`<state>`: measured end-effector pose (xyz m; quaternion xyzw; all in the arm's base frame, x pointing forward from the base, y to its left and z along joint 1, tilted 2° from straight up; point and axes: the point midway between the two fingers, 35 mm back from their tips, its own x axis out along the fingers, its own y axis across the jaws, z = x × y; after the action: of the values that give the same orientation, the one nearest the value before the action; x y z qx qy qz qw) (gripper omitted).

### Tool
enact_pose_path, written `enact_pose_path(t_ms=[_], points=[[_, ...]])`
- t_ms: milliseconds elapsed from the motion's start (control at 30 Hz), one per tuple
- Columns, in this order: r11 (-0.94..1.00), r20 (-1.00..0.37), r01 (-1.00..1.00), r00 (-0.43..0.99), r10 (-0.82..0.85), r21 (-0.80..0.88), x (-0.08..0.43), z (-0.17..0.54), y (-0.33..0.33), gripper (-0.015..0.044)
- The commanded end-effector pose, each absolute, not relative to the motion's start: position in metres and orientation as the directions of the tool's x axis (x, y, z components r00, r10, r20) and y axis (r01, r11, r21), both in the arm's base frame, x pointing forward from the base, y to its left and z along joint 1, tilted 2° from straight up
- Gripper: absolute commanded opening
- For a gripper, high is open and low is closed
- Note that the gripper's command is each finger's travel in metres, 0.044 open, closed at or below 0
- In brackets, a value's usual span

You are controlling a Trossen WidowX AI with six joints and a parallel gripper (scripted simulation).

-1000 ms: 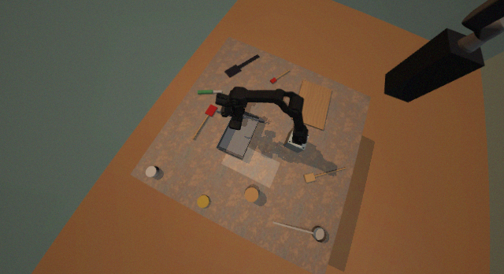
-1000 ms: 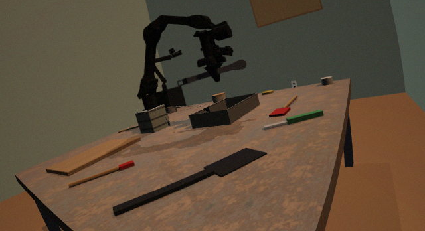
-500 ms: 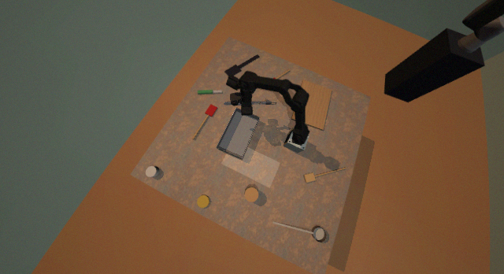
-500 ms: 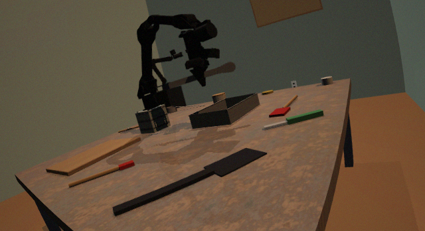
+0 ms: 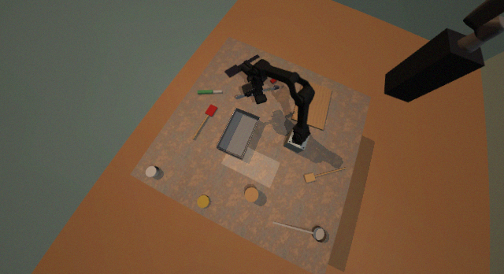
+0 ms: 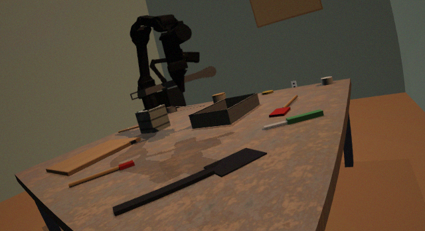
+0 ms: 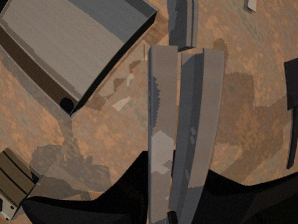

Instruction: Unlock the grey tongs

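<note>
My gripper [image 6: 181, 86] [image 7: 158, 156] is shut on the grey tongs [image 5: 239, 96] [image 6: 200, 74] [image 7: 162, 95], high above the table. It holds them across their two long arms. The tongs lie close to level, one end a little higher in the exterior view. Their arms run side by side with a narrow gap; whether the lock is on does not show. The roasting tin [image 5: 240, 134] [image 6: 210, 119] [image 7: 50, 47] stands on the table with nothing across it. The wooden board [image 5: 320, 109] [image 6: 93, 154] lies flat, bare where it shows, on the other side of the arm from the tin.
A black spatula [image 5: 233, 71] [image 6: 240, 161] [image 7: 291, 82] and a red-tipped brush [image 5: 273, 81] [image 6: 126, 164] lie on the table near the arm's reach. A green-handled tool [image 5: 205, 92] [image 6: 305, 117] and a red-headed spatula [image 5: 211, 110] [image 6: 279, 111] lie beyond the tin.
</note>
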<state>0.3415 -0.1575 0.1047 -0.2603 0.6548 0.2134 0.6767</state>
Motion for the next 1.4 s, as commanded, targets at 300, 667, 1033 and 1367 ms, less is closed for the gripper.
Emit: enact_pose_path(t_ms=[300,667,1033,1367], points=[[0.613,-0.997,-0.787,0.047,-0.060,-0.074,0.298,0.108,-0.223,-0.0150],[0.479,-0.997,-0.875,0.041,-0.066,-0.068,0.261,0.110,-0.262,-0.0150],[0.667,-0.997,-0.741,0.039,-0.067,-0.074,0.249,0.110,-0.273,-0.0150],[0.915,-0.997,-0.397,0.037,-0.070,-0.079,0.226,0.110,-0.291,-0.0150]])
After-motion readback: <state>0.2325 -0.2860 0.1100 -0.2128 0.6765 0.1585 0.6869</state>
